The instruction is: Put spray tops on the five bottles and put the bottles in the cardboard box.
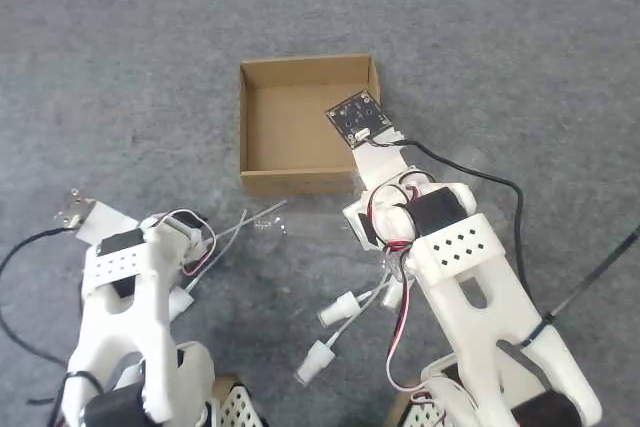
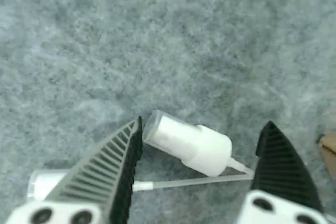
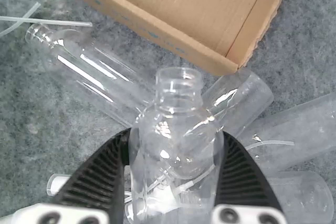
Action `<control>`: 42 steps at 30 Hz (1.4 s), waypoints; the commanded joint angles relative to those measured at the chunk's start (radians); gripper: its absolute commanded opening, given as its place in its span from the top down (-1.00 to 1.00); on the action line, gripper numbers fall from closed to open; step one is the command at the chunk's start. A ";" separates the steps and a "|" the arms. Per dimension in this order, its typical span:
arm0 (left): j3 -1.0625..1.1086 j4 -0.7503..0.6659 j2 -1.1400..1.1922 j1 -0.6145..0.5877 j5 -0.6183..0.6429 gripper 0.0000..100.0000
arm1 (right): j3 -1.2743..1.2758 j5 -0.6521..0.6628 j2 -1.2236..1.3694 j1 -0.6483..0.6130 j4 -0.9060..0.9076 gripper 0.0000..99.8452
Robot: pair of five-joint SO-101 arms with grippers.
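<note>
Low in the left wrist view, left gripper [image 2: 205, 124] sits open around a spray top [image 2: 189, 142]; right gripper [image 3: 174, 137] clamps a topless bottle [image 3: 178, 93], cardboard box [image 3: 157, 30] just past it, upper frame. Capping step I reckon: next, pinch that top and line it up square over the bottle's open mouth.

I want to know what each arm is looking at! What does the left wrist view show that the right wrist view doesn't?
Only the left wrist view: a white spray top lying on its side inside the open left claw.
Only the right wrist view: the right claw closed on a clear bottle with no top, more clear bottles lying around it, and a corner of the cardboard box.
Both: grey carpet and black ridged claw fingers.
</note>
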 commanded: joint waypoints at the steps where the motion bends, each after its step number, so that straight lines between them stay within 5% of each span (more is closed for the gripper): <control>1: -0.122 -0.021 0.000 -0.003 0.031 0.34 | -0.011 -0.002 -0.041 0.012 -0.019 0.79; 13: -0.286 -0.014 0.000 -0.095 0.014 0.34 | -0.011 -0.002 -0.041 0.013 -0.019 0.79; 17: -0.291 0.124 -0.003 -0.094 -0.091 0.34 | -0.011 -0.002 -0.041 0.013 -0.021 0.79; 28: -0.289 0.376 0.000 0.031 -0.046 -0.01 | -0.009 -0.002 -0.039 0.013 -0.024 0.79; 42: -0.021 -0.015 0.002 0.038 -0.025 -0.01 | 0.032 -0.002 -0.039 0.010 -0.082 0.79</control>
